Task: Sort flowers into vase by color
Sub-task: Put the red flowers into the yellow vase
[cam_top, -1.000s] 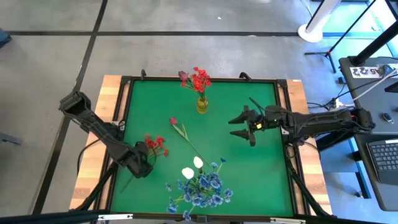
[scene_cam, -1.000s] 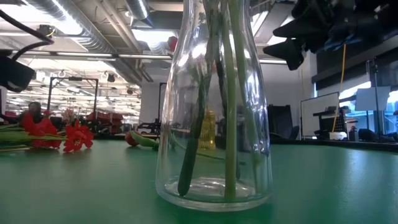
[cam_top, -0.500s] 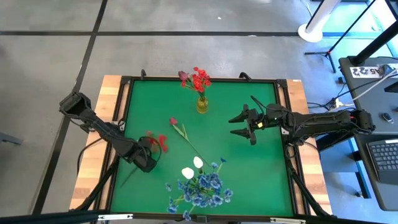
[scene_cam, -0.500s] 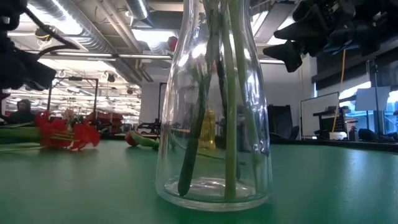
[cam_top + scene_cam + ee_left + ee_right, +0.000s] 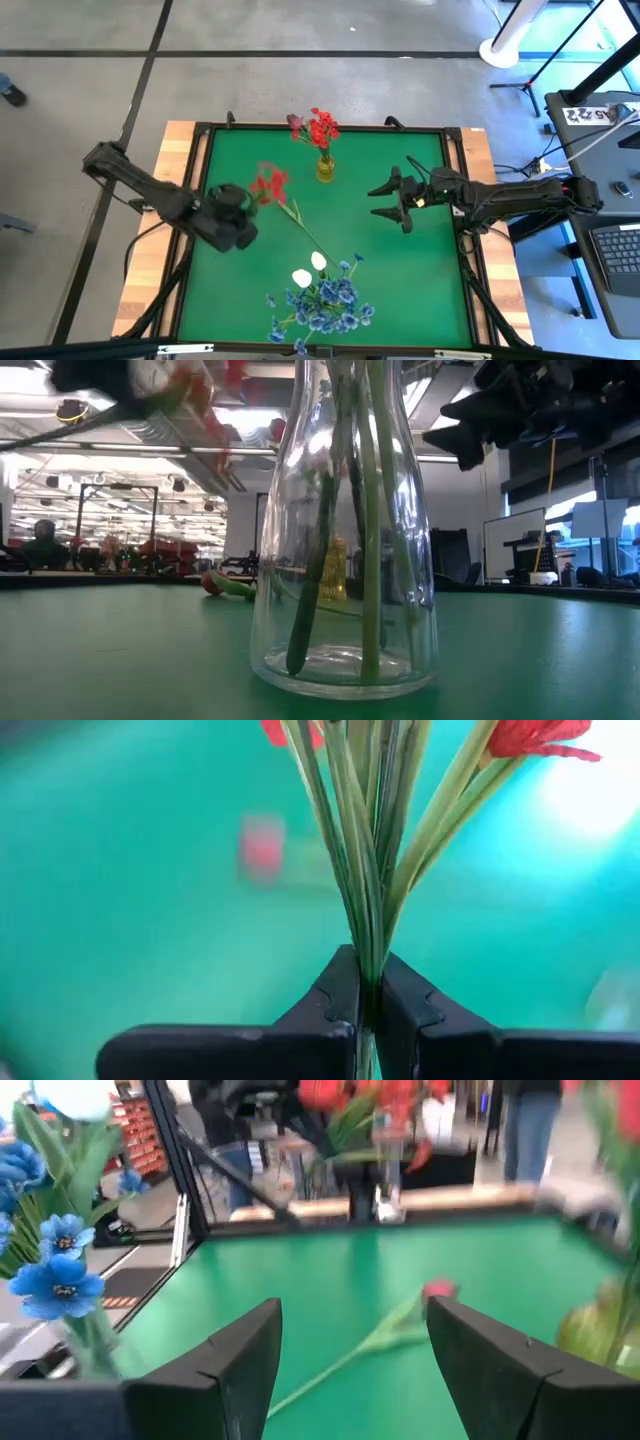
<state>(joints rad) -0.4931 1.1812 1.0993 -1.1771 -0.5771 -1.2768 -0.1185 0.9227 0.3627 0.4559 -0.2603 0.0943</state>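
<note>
Red cluster flowers (image 5: pixel 268 184): stems clamped between the closed fingers of the left gripper (image 5: pixel 243 205), raised off the green mat (image 5: pixel 400 280) near its left edge. Dark pink rosebud (image 5: pixel 279 194): lying mid-mat, stem running toward the near edge. Yellow vase (image 5: pixel 325 168): by the far edge, holding red flowers. Clear vase (image 5: pixel 345 530): at the near edge, holding blue and white flowers (image 5: pixel 322 300). Right gripper (image 5: pixel 386 200): fingers apart, empty, above the mat right of centre
</note>
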